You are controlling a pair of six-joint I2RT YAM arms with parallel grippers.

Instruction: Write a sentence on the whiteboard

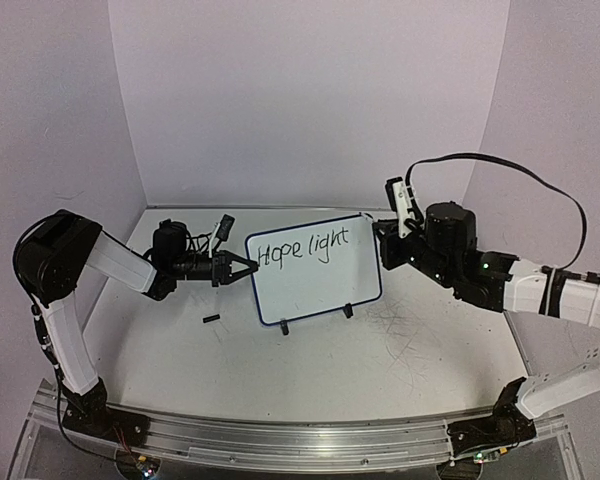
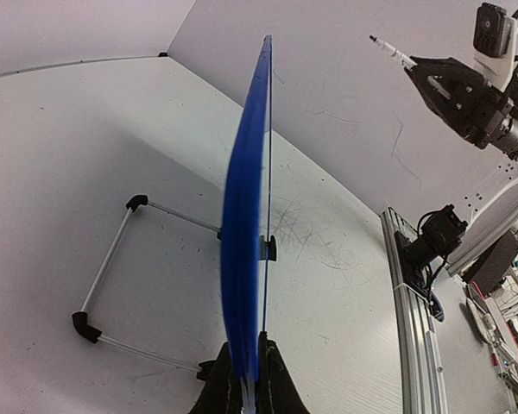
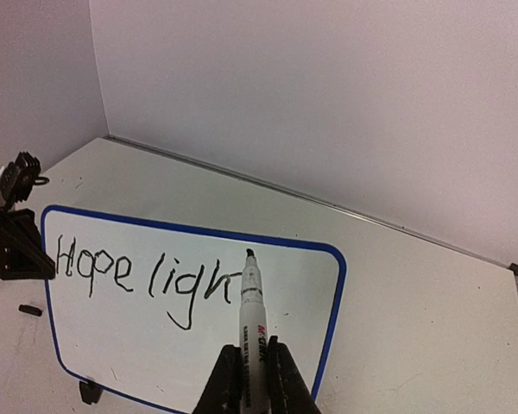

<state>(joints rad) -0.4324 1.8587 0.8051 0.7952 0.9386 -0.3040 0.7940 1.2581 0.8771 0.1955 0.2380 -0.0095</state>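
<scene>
Surface (image 1: 420, 350): white, flat and matte, running to pale walls (image 1: 310, 100) at the back and on both sides.
Marks: fine dark scratches (image 1: 395, 325), thickest around the middle, just right of the board.
Board (image 1: 315, 285): white with a blue rim, standing upright on the surface toward the back on two small black feet (image 1: 348, 311).
Stand (image 2: 112, 259): thin wire frame with black corner caps, lying flat on the surface behind the board.
Black piece (image 1: 211, 320): small and short, lying alone left of the board's left foot, not touching it.
Rail (image 1: 280, 440): aluminium, along the near edge, carrying the arm bases (image 1: 85, 405).
</scene>
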